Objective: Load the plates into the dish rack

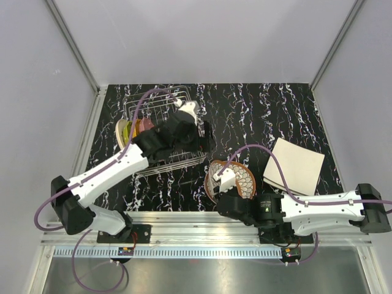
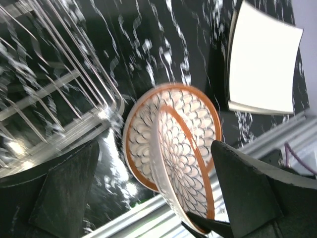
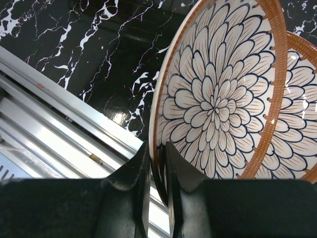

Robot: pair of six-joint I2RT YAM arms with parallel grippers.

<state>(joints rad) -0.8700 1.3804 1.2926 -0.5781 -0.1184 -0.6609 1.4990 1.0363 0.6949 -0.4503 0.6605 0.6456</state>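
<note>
Right gripper (image 3: 157, 148): jaws narrow, pinched on the near rim of a brown-rimmed petal plate (image 3: 218, 99). One finger sits on the patterned face and the other on the back. The plate is tipped up on edge, patterned face toward the right wrist camera.

Left gripper (image 2: 154, 146): fingers spread wide with nothing between them and touching nothing. It hangs over the right end of the dish rack (image 1: 159, 107).

Surface: black table (image 1: 245, 104) with white marble veining. An aluminium rail (image 1: 202, 217) runs along its near edge, with plain grey walls (image 1: 202, 37) on the other three sides.

A second petal plate (image 3: 302, 129) lies flat just behind the held one, the two rims overlapping. Both are close to the near edge, about mid-width, directly ahead of the right jaws and across open table from the left jaws.

A white squarish plate (image 1: 294, 164) lies flat toward the right edge, apart from the petal pair. I cannot tell whether it is one plate or a stack.

The rack stands at the left, toward the far edge. At its left end a lime-green plate (image 1: 124, 131), an orange plate (image 1: 137, 127) and a pink plate (image 1: 147, 125) stand on edge, partly hidden under the left arm.
</note>
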